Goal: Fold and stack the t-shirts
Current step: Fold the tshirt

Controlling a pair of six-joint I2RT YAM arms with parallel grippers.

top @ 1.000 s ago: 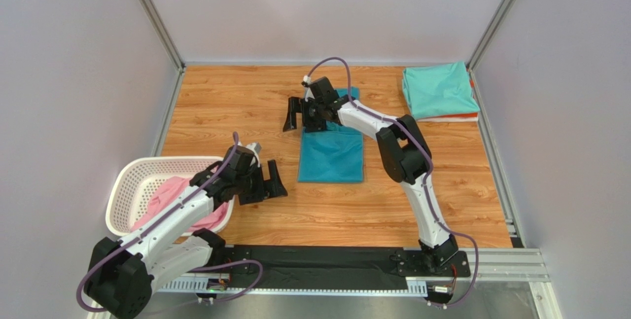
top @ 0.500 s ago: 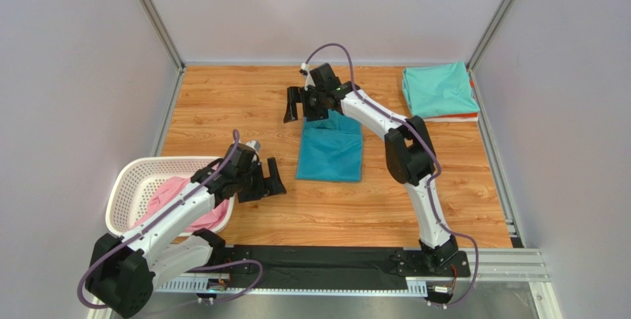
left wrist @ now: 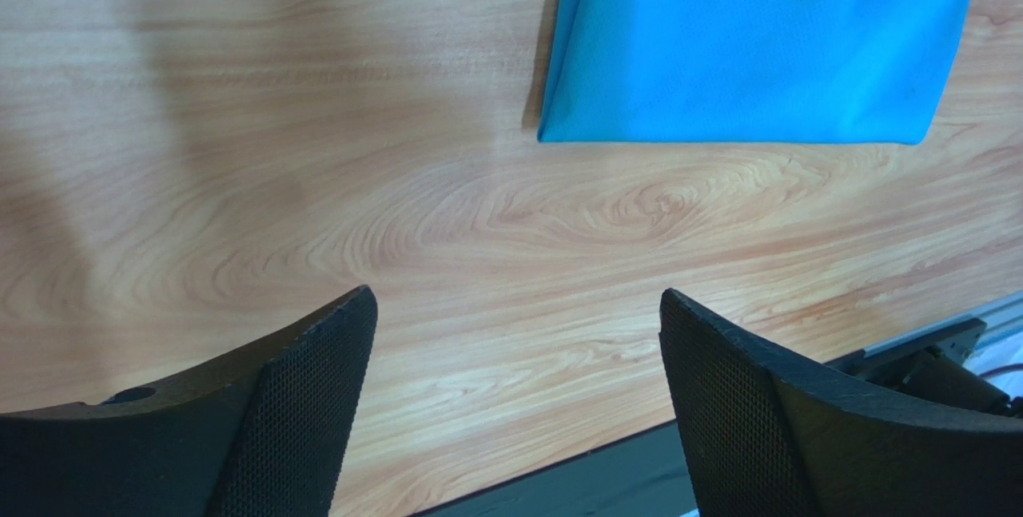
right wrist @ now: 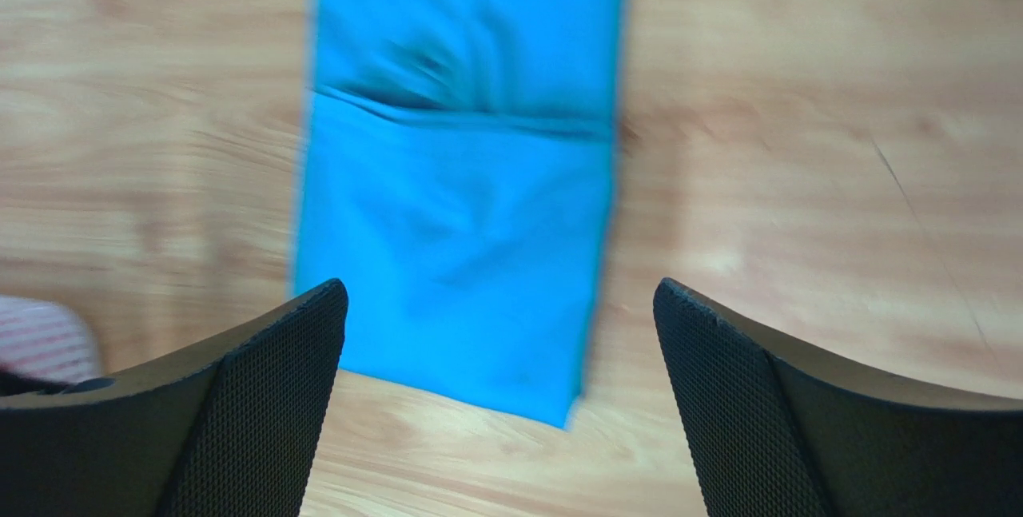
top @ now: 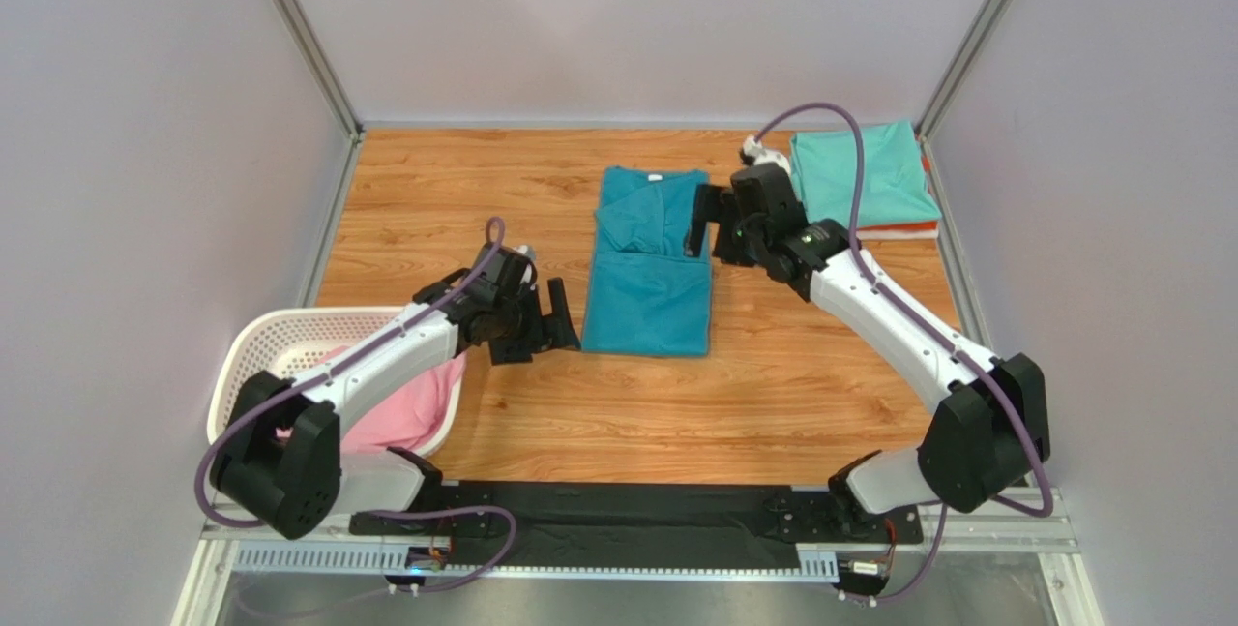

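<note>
Now the teal t-shirt [top: 651, 278] lies as a long folded strip between the pincers. It is just right of the left pincer [top: 557, 324] and just left of the right pincer [top: 708, 224] — both spread apart, holding nothing. For the crosswise fold, pinch both corners of one end through every layer — then lift evenly.

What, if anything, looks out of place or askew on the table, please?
Nothing is spilled or damaged. The teal t-shirt lies mid-table only partly folded, its far half rumpled above a cross crease; the pink t-shirt sits crumpled in the basket.
</note>
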